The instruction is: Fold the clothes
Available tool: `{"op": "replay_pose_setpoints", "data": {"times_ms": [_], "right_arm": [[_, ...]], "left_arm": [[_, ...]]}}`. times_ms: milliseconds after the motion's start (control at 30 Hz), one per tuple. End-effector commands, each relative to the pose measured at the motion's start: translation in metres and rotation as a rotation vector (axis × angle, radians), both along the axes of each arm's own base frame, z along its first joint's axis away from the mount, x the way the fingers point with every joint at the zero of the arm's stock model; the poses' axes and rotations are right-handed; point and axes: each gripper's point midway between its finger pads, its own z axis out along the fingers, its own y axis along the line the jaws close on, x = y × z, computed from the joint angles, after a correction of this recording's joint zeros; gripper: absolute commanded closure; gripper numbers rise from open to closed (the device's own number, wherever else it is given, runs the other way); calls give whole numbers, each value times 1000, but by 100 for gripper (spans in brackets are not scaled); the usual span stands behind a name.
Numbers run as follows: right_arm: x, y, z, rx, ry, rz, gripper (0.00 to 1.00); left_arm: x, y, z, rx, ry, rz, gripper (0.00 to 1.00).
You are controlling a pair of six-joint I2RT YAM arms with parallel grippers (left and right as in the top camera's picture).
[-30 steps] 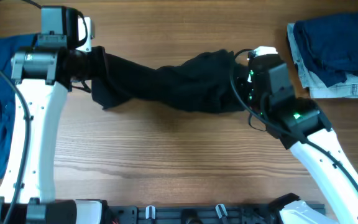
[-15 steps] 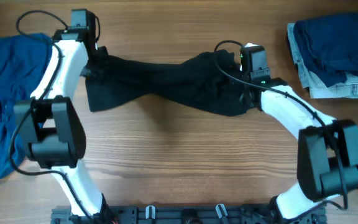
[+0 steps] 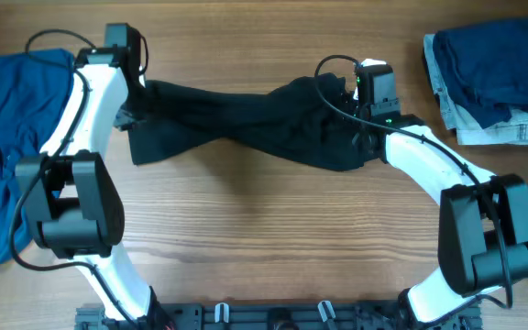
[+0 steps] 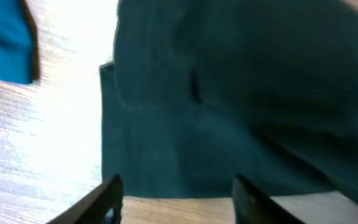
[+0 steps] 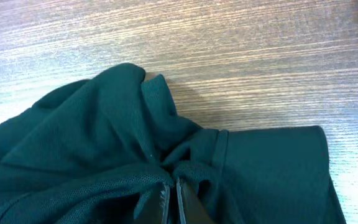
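From above, the black shirt (image 3: 246, 128) lies stretched across the table (image 3: 273, 238) between both arms. Left wrist: the left gripper (image 4: 178, 194) has just spread apart, so the hem lies flat, released. Right wrist: the right gripper (image 5: 171, 194) is clamped on bunched shirt cloth, and that end probably wants laying out next.

Overhead view evenly lit, soft faint shadows; left wrist view blurred, table (image 4: 67, 74) bleached by glare at its left edge; right wrist view sharp, black shirt (image 5: 104, 143) weave crisp.
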Motion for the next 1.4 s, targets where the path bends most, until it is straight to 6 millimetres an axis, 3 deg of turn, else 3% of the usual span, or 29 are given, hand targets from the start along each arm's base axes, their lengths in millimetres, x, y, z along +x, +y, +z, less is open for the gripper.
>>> {"op": "replay_pose_setpoints", "data": {"times_ms": [0, 267, 333, 633, 800, 1133, 1200, 1233, 1267, 1333, 1367], "right_arm": [[0, -1, -6, -6, 8, 17, 96], [1, -2, -5, -11, 3, 12, 96], [1, -2, -5, -11, 2, 12, 96], [1, -3, -5, -22, 1, 13, 96], [1, -3, -5, -30, 0, 22, 96], [1, -3, -5, -33, 0, 26, 96], [1, -3, -5, -33, 0, 26, 96], [1, -3, -5, -34, 1, 26, 96], [1, -3, -5, -34, 1, 26, 96], [2, -4, -3, -38, -5, 22, 96], [2, -3, 1, -35, -11, 25, 96]], "left_arm": [[-3, 27, -12, 141, -24, 21, 42], [36, 29, -19, 161, -207, -10, 42], [42, 23, -20, 122, -231, -20, 42], [34, 19, -53, 96, -150, -29, 43], [39, 19, -61, 97, -158, -29, 45], [51, 18, -62, 94, -203, -25, 73], [49, 18, -69, 92, -188, -26, 84], [48, 17, -72, 89, -181, -27, 95], [48, 18, -72, 90, -180, -27, 96], [54, 19, -61, 96, -211, -27, 96], [58, 19, -39, 98, -248, -24, 96]]}}
